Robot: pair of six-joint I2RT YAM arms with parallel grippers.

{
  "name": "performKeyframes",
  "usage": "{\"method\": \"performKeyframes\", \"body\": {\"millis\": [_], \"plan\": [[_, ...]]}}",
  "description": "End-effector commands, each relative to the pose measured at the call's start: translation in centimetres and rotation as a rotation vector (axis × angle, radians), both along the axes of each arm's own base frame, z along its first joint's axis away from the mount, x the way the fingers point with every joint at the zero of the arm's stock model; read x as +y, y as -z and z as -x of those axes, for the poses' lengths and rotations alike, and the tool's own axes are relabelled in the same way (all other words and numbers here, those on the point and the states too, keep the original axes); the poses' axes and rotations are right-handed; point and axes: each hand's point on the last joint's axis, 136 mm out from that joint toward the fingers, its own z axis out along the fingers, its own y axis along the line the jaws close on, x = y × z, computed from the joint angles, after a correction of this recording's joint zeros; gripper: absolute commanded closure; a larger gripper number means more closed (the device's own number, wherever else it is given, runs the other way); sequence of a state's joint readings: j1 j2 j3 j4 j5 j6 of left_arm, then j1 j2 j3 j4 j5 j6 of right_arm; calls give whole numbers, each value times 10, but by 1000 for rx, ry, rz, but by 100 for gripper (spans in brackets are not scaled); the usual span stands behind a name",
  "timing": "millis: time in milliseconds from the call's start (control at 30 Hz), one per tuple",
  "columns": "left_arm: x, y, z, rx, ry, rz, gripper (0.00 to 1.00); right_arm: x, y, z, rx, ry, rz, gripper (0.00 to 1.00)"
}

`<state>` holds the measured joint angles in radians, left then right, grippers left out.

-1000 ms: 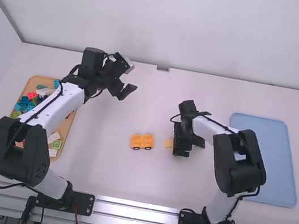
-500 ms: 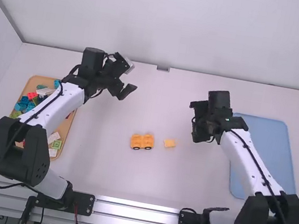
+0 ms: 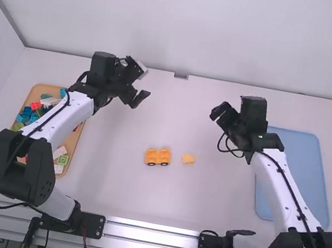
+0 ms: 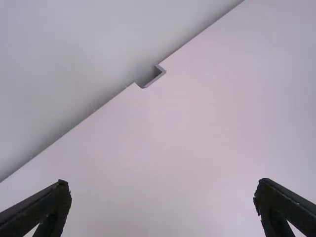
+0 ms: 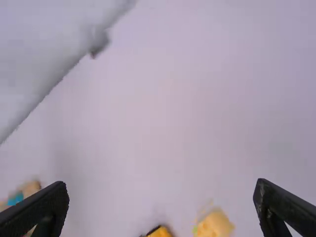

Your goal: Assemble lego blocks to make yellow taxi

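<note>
A small yellow-orange car (image 3: 158,156) with dark wheels stands on the middle of the table, and a flat yellow block (image 3: 188,158) lies apart from it on its right. My right gripper (image 3: 219,112) is held beyond the block, farther from the bases. In the right wrist view the block (image 5: 215,225) and part of the car (image 5: 160,232) show between the spread fingers of my right gripper (image 5: 161,191). Toward the table's far side, left of the car, is my left gripper (image 3: 139,99). It is open over bare table in the left wrist view (image 4: 163,190).
A wooden tray (image 3: 71,148) of mixed coloured blocks is at the left, partly beneath the left arm. At the right lies a blue mat (image 3: 306,179), with the right arm crossing its near-left part. A wall rises behind the table's far edge.
My right gripper has left its place beside the yellow block and moved away toward the far side and slightly right, uncovering the block. The left gripper has shifted only slightly.
</note>
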<state>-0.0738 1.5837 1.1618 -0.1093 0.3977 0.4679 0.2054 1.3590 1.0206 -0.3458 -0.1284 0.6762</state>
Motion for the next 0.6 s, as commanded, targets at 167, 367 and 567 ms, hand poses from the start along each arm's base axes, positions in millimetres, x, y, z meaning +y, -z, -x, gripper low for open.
{"method": "performKeyframes", "body": {"millis": [167, 367, 567], "plan": [[0, 12, 5, 20, 27, -31, 1, 66, -9, 29, -441, -959, 443, 1], [-4, 18, 13, 62, 54, -13, 1, 54, -4, 8, -538, -975, 714, 1], [-15, 18, 22, 88, 115, 34, 1, 72, 1, 21, -587, -1125, 775, 1]]}}
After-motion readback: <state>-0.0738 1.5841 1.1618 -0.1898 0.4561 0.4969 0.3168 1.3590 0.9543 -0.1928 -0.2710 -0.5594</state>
